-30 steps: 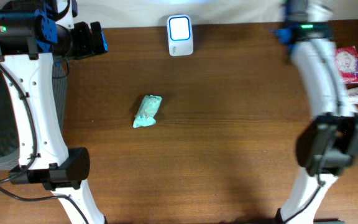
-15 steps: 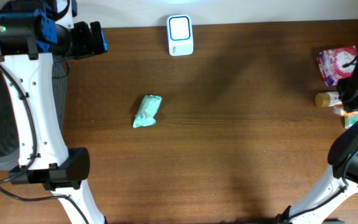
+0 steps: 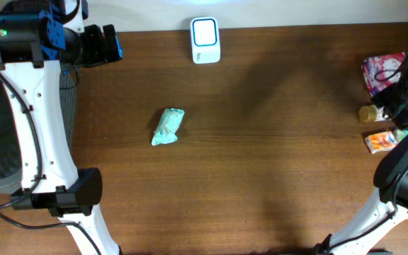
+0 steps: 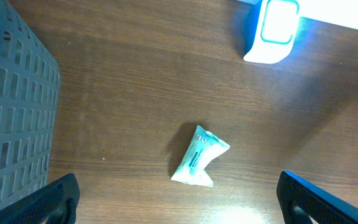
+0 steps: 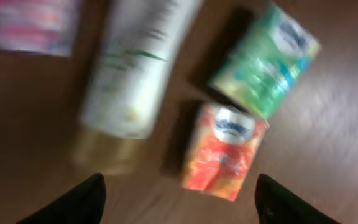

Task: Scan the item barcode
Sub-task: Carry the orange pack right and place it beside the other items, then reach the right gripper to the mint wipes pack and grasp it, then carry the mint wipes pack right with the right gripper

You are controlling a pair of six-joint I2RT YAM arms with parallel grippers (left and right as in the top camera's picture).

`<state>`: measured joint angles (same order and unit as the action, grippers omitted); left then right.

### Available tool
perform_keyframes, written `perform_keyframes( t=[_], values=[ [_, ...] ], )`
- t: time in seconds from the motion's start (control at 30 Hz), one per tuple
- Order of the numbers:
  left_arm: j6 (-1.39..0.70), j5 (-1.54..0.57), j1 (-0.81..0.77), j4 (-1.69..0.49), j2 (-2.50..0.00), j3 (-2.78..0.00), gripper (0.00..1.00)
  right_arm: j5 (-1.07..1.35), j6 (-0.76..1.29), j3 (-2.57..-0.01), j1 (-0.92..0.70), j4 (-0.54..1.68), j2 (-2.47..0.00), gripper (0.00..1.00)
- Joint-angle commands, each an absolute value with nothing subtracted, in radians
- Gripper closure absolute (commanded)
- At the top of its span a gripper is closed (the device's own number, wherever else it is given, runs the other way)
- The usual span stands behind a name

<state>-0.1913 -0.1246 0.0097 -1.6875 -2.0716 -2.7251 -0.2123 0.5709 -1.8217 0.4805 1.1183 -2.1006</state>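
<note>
Grey plastic mesh, the wall of a bin (image 4: 11, 112), stands just to one side of the left gripper (image 4: 179, 202). Its jaws are spread as wide as they go, and it holds nothing. Ahead of that gripper and well apart from it lies a mint-green packet (image 3: 168, 127). The packet's long axis points roughly away from the gripper, with a slight tilt. The lit white scanner (image 3: 205, 40) sits further out and off to the side.

Far across the table the right gripper (image 5: 179, 202) hangs over a cluster of goods. Its fingers are apart with nothing between them. An orange pack (image 5: 222, 149) lies just ahead of its fingertips, slightly off centre. The pack's long axis runs nearly straight away from the gripper, so the jaws would close across its narrow width. A green pack (image 5: 266, 59) lies just beyond it and a white bottle (image 5: 138, 62) lies alongside. A pink packet (image 3: 381, 71) is further off.

Which item is to be scanned next is uncertain. The right arm is much nearer the orange pack, and the left arm is nearer the mint-green packet.
</note>
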Motion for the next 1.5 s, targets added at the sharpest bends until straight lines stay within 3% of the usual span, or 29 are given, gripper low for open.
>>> perform_keyframes(
  t=[0.0,0.07,0.13,0.3,0.37,0.43,0.6,0.77,0.9,0.97,1.0,1.07,1.27,1.47],
  values=[
    [-0.186,-0.135,0.010,-1.688,-2.045,-2.737,0.01,0.080,0.384,-1.940,0.433,1.144,-2.021,0.29],
    [-0.186,-0.135,0.010,-1.688,-2.045,-2.737,0.01,0.360,0.249,-1.960,0.389,1.145,-2.006,0.30],
    [-0.186,-0.135,0.010,-1.688,-2.045,-2.737,0.01,0.598,0.182,-1.959,0.323,1.153,-2.005,0.43],
    [-0.186,-0.135,0.010,-1.688,-2.045,-2.737,0.01,0.612,0.152,-1.950,0.048,1.105,-2.020,0.43],
    [-0.186,-0.135,0.010,-1.688,-2.045,-2.737,0.01,0.591,0.147,-1.949,-0.100,1.015,-2.062,0.27],
    [-0.186,-0.135,0.010,-1.688,-2.045,-2.737,0.01,0.591,0.167,-1.949,-0.229,0.911,-2.122,0.18],
    [-0.186,-0.135,0.010,-1.688,-2.045,-2.737,0.01,0.590,0.226,-1.949,-0.413,0.729,-2.288,0.14],
    [-0.186,-0.135,0.010,-1.688,-2.045,-2.737,0.01,0.608,0.278,-1.948,-0.451,0.675,-2.397,0.14],
    [-0.186,-0.135,0.010,-1.688,-2.045,-2.737,0.01,0.680,0.278,-1.946,-0.486,0.658,-2.445,0.25],
    [-0.186,-0.135,0.010,-1.688,-2.045,-2.737,0.01,0.682,0.278,-1.947,-0.498,0.657,-2.445,0.46],
    [-0.186,-0.135,0.010,-1.688,-2.045,-2.737,0.01,0.701,0.279,-1.947,-0.498,0.657,-2.445,0.66],
    [-0.186,-0.135,0.010,-1.688,-2.045,-2.737,0.01,0.755,0.279,-1.948,-0.491,0.658,-2.441,0.94],
    [-0.186,-0.135,0.010,-1.688,-2.045,-2.737,0.01,0.713,0.302,-1.995,-0.412,0.784,-2.351,0.96],
    [-0.186,-0.135,0.010,-1.688,-2.045,-2.737,0.01,0.169,0.301,-1.998,-0.331,1.079,-2.097,0.96]
  ],
)
